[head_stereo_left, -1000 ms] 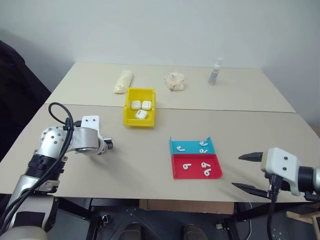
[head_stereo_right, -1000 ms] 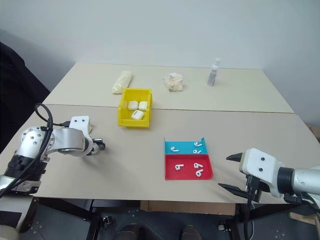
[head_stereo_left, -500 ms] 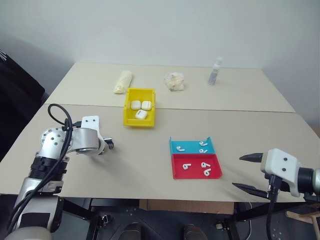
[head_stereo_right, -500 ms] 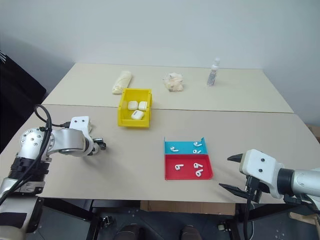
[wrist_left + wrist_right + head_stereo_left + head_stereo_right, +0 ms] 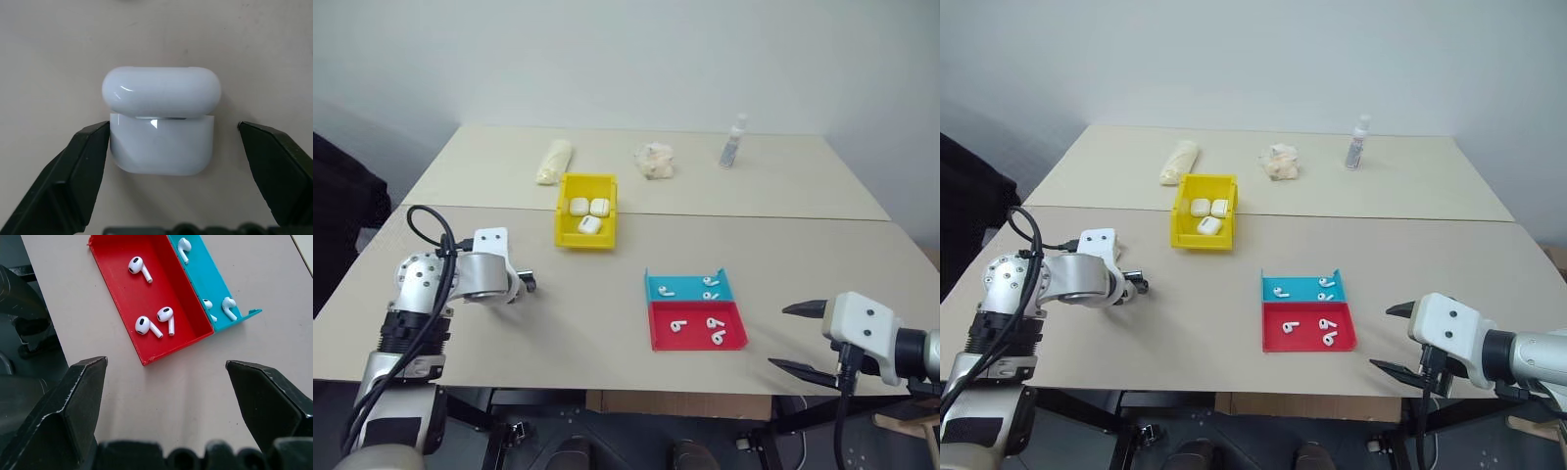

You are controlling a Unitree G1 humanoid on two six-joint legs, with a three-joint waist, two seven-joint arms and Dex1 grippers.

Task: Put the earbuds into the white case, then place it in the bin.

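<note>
Beige table [image 5: 607,323] carries the yellow bin [image 5: 586,221] with three closed cases, then the red-and-blue tray [image 5: 697,315] of earbuds [image 5: 164,318]. Left hand [image 5: 173,147] straddles the white case [image 5: 161,127] on the table, one finger touching, the other apart: likely mid-grasp. Its wrist view shows the lid ajar. Right hand [image 5: 795,338] waits open near the tray.

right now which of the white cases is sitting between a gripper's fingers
The white case lying alone on the table between the left gripper fingers; one finger touches its side, the other stands apart. The other three cases lie together inside the yellow bin.
</note>
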